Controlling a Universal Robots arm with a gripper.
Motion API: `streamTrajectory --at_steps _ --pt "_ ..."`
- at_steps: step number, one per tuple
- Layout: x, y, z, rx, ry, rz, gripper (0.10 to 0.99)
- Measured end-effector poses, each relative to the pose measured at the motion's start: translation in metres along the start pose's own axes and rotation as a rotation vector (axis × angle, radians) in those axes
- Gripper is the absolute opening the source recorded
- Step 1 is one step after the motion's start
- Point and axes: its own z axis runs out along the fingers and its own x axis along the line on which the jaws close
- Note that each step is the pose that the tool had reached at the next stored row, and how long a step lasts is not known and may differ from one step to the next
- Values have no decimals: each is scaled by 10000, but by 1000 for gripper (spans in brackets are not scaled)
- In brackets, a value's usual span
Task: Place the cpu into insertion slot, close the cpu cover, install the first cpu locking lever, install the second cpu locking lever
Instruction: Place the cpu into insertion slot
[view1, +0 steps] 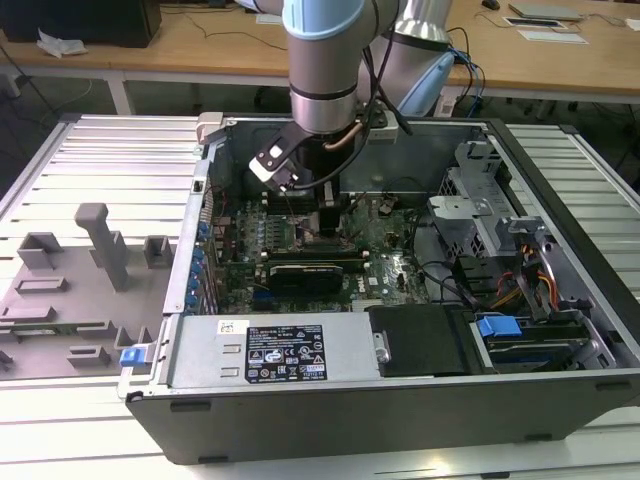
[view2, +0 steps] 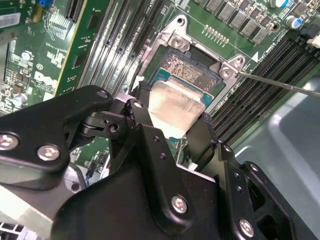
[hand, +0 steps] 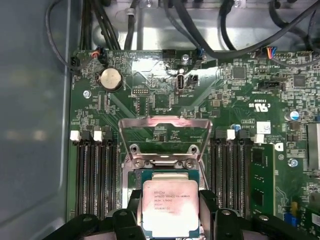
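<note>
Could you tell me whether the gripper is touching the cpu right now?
Touching. In the second wrist view, the gripper clamps the cpu between its fingers, no gap at either edge.

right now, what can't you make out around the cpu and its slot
Part of the insertion slot: both wrist views, under the cpu.
Whether cpu and slot touch: second wrist view, the gripper covers the cpu's sides.
The slot and cpu in the exterior view: behind the arm.
</note>
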Motion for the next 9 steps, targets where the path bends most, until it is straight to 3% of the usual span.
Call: streamTrajectory --at_steps 9 --pt "22 -43 98 1 -1 0 541"
